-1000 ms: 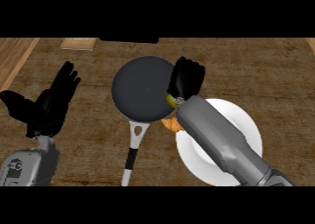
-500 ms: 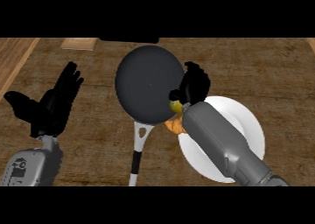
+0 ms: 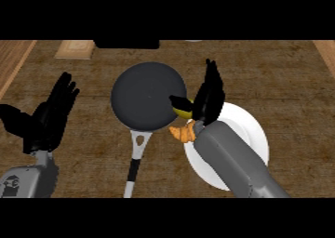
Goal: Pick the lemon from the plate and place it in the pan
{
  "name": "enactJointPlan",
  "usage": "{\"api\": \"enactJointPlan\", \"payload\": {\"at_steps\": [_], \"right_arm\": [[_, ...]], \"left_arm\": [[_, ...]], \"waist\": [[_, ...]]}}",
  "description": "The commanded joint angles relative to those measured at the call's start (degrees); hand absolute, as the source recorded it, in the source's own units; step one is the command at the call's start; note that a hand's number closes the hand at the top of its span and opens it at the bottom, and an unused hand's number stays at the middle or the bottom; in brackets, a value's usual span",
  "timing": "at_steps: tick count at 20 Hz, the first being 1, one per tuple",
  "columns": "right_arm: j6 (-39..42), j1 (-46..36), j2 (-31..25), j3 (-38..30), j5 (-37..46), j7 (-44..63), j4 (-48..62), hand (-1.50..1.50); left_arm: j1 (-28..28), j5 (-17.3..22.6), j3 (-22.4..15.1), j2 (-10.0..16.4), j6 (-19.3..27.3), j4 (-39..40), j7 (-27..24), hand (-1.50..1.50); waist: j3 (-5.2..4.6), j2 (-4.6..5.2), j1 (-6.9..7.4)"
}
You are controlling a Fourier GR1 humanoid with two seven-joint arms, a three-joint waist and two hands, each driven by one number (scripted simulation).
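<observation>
So, the right hand [image 3: 210,100] is seen edge-on, fingers pointing up toward the far side of the counter and the thumb [image 3: 178,99] sticking out to the left. The lemon [image 3: 184,110] is tucked in the gap between thumb and fingers, no longer pinched now that the hand has opened, with only a small yellow bit peeking out under the thumb. It sits right at the spot where the right rim of the pan [image 3: 146,93] meets the left edge of the plate [image 3: 249,135], and whether it's touching either one can't be told from this angle. Just below the lemon, a croissant [image 3: 183,133] rests at the plate's left edge, up against the grey forearm, which covers a good part of the white plate. The pan is dark and round, just left of the plate, with the pan's handle [image 3: 136,160] running down toward the near edge. Way over on the left, the left hand [image 3: 46,121] rests open with its fingers up. At the far edge of the brown counter [image 3: 287,83] there's a light wooden block [image 3: 75,49].
</observation>
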Motion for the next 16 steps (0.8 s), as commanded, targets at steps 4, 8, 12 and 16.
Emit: {"api": "enactJointPlan", "payload": {"at_steps": [4,8,12,16], "right_arm": [[-9.93,19.76,-0.34,4.87,-4.31,-9.24,-21.46,-1.5],[-9.17,30.8,-3.81,11.27,-7.7,-13.85,-37.71,-1.5],[-7.5,41.37,-12.23,13.71,-7.51,-16.25,-50.44,-1.5],[-10.12,47.92,-13.0,15.6,-8.24,-22.87,-51.19,-1.5]], "left_arm": [[0.07,0.15,1.66,0.71,1.29,-1.44,1.71,0.0],[1.83,0.84,1.84,1.34,0.66,-4.16,3.17,0.0],[1.9,0.79,1.68,0.83,0.14,-3.23,2.08,0.0],[2.43,1.25,1.57,0.31,-1.15,-3.04,1.04,0.0]], "waist": [[0.0,-0.46,-2.29],[0.02,-0.64,-2.34],[-0.09,-0.3,-1.94],[-0.08,-0.1,-1.28]]}}
